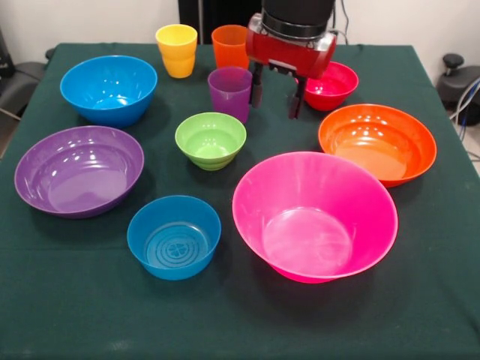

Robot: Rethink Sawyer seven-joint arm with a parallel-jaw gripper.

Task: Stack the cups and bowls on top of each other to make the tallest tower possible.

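My gripper (277,100) hangs open and empty above the far middle of the table, between the purple cup (229,92) and the small red bowl (330,85). The yellow cup (177,49) and orange cup (229,46) stand upright at the far edge. The small green bowl (211,139) sits in the middle. The small blue bowl (174,236) is near the front. The mid-sized blue bowl (109,89), purple bowl (79,170) and orange bowl (377,142) stand around it. The large pink bowl (314,215) is front right. Nothing is stacked.
All pieces stand apart on a dark green tablecloth (75,315). The robot's pedestal is behind the far table edge. A black chair part (454,71) shows off the table's right side.
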